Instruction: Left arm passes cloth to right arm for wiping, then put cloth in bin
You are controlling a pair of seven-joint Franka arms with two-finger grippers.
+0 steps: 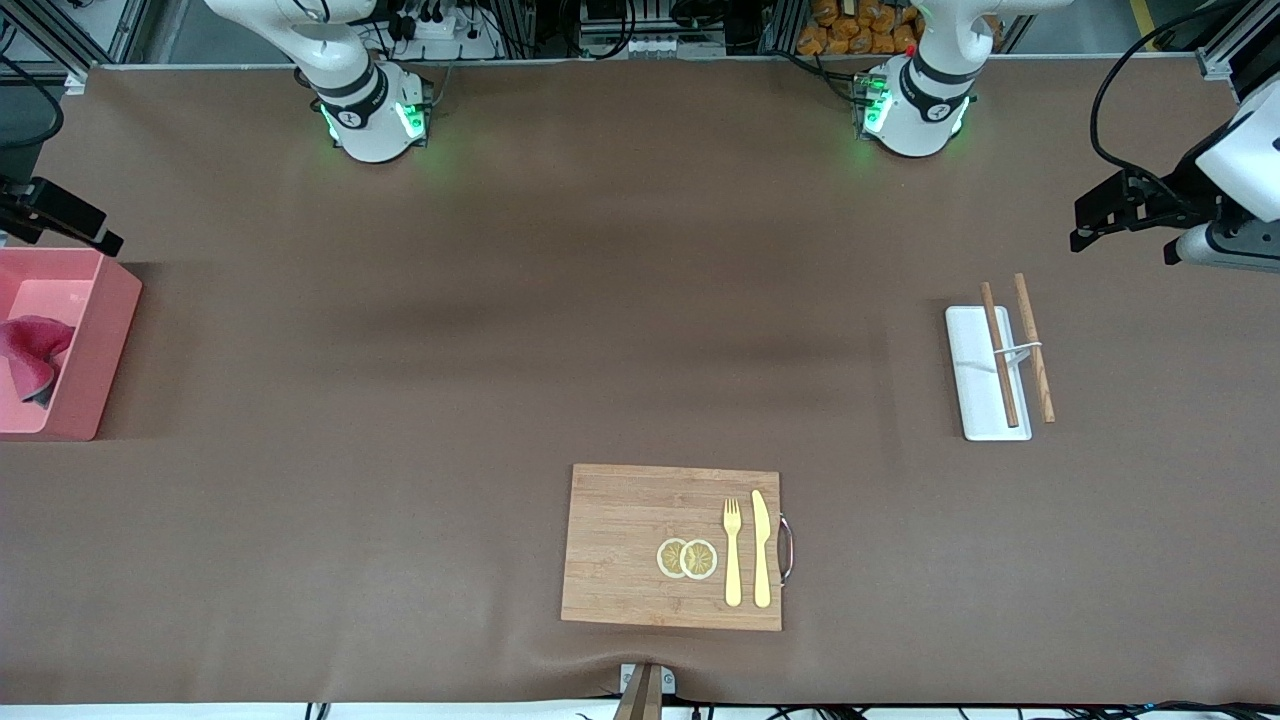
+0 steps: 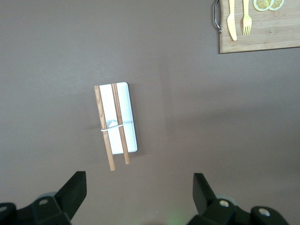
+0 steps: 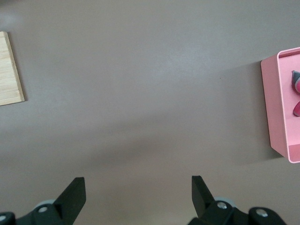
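Observation:
The magenta-red cloth (image 1: 33,352) lies crumpled inside the pink bin (image 1: 105,330) at the right arm's end of the table. In the right wrist view a corner of the cloth (image 3: 297,93) shows in the bin (image 3: 271,108). My right gripper (image 1: 70,215) hangs open over the table by the bin's edge, nothing between its fingers (image 3: 75,194). My left gripper (image 1: 1095,222) hovers open and empty over bare table at the left arm's end, with its fingers (image 2: 75,190) spread wide.
A white flat tray (image 1: 972,370) with two banded wooden chopsticks (image 1: 1000,355) lies toward the left arm's end. A wooden board (image 1: 620,545) near the front camera carries a yellow fork (image 1: 732,550), a yellow knife (image 1: 761,545) and lemon slices (image 1: 687,558).

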